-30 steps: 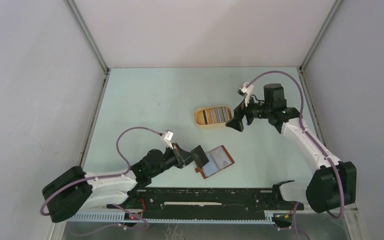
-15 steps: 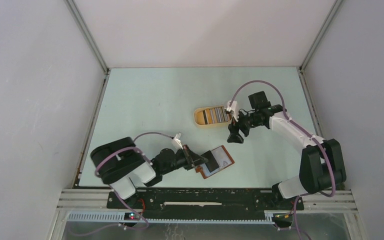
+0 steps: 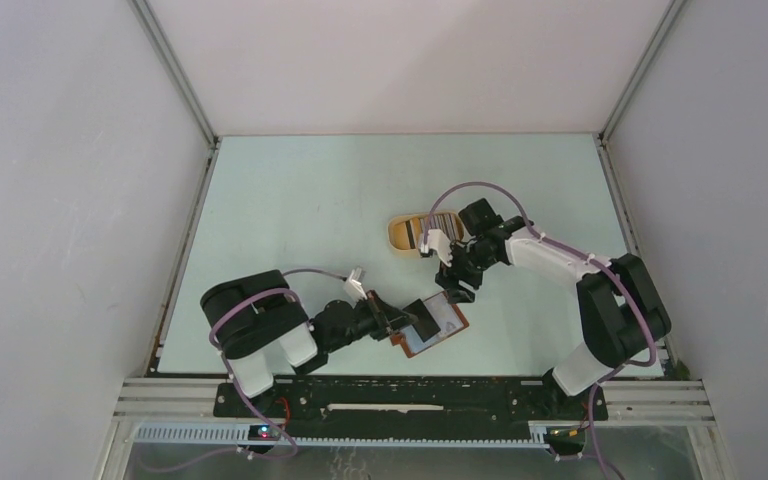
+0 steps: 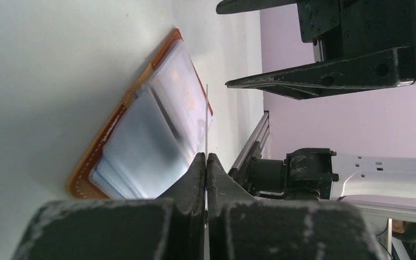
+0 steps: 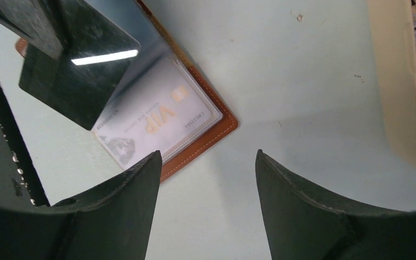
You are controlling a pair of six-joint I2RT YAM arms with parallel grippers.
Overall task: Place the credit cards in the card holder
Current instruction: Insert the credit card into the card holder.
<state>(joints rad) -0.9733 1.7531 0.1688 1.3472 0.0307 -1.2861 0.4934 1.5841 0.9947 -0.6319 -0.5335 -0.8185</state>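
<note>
Now the open card holder (image 3: 446,322) lies diagonally; left gripper (image 4: 206,162) pinches a dark card (image 5: 76,81); right gripper (image 5: 208,162) spread.

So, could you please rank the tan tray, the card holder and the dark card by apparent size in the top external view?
Largest: card holder and tan tray, alike; the right arm hides part of the tray, so unranked.
Smallest: dark card.

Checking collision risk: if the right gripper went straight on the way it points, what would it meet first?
Probably bare table just beside the card holder's corner; one finger may clip that corner, though depth is unclear.
</note>
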